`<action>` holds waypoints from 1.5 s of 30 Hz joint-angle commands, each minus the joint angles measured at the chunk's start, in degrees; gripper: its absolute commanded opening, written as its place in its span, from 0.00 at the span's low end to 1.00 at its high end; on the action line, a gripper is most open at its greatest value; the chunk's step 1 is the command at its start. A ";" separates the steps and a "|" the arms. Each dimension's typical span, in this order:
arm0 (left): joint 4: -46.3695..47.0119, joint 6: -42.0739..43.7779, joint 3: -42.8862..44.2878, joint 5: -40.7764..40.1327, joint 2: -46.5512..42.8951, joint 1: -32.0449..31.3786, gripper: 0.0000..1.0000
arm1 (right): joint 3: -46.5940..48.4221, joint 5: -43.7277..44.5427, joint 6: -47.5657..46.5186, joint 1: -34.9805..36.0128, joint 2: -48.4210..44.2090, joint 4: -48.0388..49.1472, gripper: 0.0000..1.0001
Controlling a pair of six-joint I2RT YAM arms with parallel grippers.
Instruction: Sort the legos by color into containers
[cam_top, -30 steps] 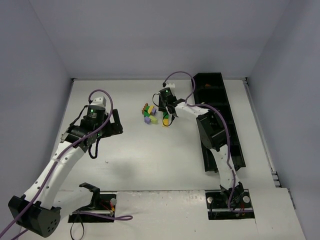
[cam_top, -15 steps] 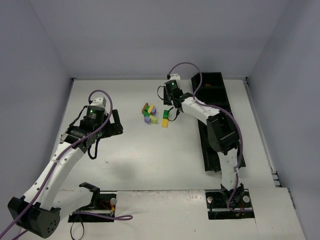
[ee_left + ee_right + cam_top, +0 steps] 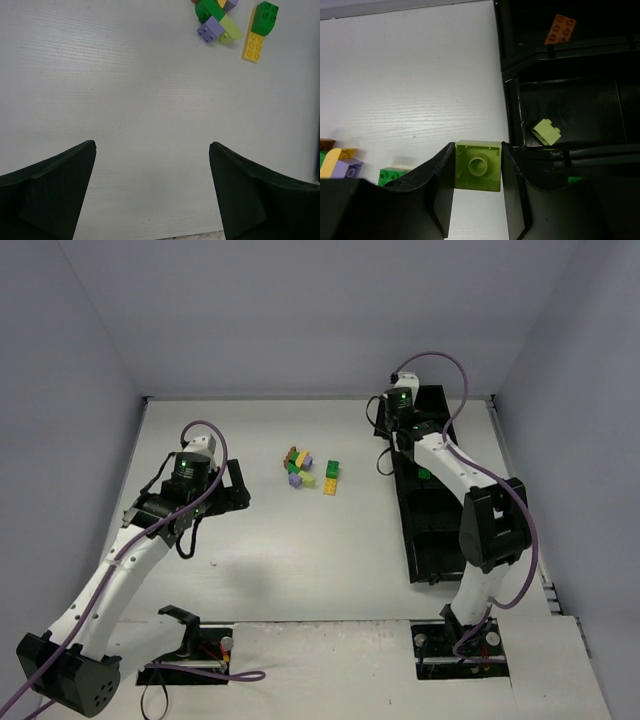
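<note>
Right claw (image 3: 478, 152) pinches a lime brick (image 3: 478, 174) beside the tray (image 3: 511, 112); left claw (image 3: 152, 147) spread, brick pile (image 3: 217, 20) at one o'clock.

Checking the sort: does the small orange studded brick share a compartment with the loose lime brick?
No, a black divider separates the orange studded brick from the loose lime brick.

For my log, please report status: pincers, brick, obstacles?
Left pincer open, empty, over the table. Right pincer shut on lime brick at the black tray edge, near the compartment holding another lime brick. Path looks clear.
</note>
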 commanded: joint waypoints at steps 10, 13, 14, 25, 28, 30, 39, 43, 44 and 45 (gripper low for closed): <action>17.76 2.02 -5.65 0.75 -1.57 0.36 0.88 | -5.20 0.67 -1.21 -2.96 -10.48 1.82 0.00; 21.38 1.75 -8.29 0.84 -1.14 0.36 0.88 | -5.90 0.67 -1.12 -3.14 -11.10 1.56 0.00; 21.99 1.84 -8.73 0.84 -1.13 0.36 0.88 | -5.99 0.58 -1.12 -3.22 -11.19 1.47 0.00; 27.80 7.02 -7.25 -1.62 -0.87 0.28 0.88 | -5.11 -0.65 -0.86 -3.49 -12.42 0.33 0.00; 27.54 7.99 -5.66 -2.76 0.71 0.01 0.88 | -5.47 -0.83 -0.33 -3.49 -12.86 0.24 0.00; 27.80 8.26 -5.05 -2.76 1.59 -0.08 0.88 | -5.55 -0.74 -0.33 -3.49 -12.68 0.16 0.00; 27.18 8.79 -4.25 -3.29 1.94 0.01 0.88 | -5.46 -1.09 -0.15 -3.84 -12.33 -0.02 0.00; 28.06 7.38 -5.13 -3.82 2.38 0.01 0.88 | -6.25 -1.18 -0.33 -4.28 -12.94 -0.46 0.00; 28.41 7.21 -5.30 -3.73 2.56 0.01 0.88 | -6.60 -1.18 -0.41 -4.28 -13.21 -0.55 0.00; 29.03 6.86 -5.39 -3.55 2.64 0.01 0.88 | -6.87 -1.01 -0.33 -4.37 -13.56 -0.55 0.00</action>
